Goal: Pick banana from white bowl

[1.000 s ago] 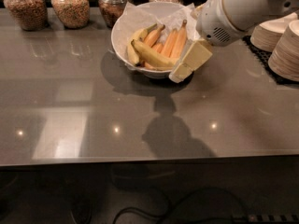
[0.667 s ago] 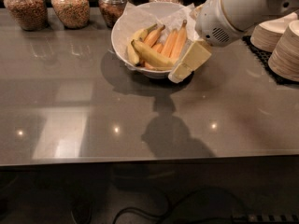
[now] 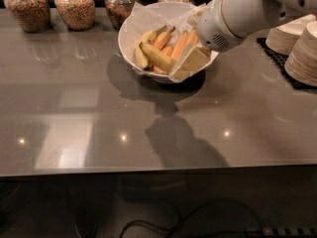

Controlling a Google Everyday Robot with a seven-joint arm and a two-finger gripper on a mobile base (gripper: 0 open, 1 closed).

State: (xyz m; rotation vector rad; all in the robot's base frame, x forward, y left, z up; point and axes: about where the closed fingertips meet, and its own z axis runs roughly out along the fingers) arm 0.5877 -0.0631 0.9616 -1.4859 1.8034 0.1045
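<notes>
Edging a little to the left since a second ago, the gripper [image 3: 190,63] is now sitting deeper over the near right rim of the white bowl [image 3: 123,45], with its pale wedge-shaped tip lying just beside the fruit. Its fingers are wide apart, not clamped on anything. The white arm [image 3: 247,9] is reaching in from the upper right, much as before. The banana [image 3: 157,57] is lying where it was, inside the bowl on the crumpled paper [image 3: 143,14], slanting down toward the gripper tip, with a paler banana [image 3: 140,53] to its left and orange-toned bananas [image 3: 181,43] behind it. The bowl is resting unmoved on the grey table [image 3: 99,113], with glass jars [image 3: 74,6] behind it and stacked plates [image 3: 303,53] at the right.
</notes>
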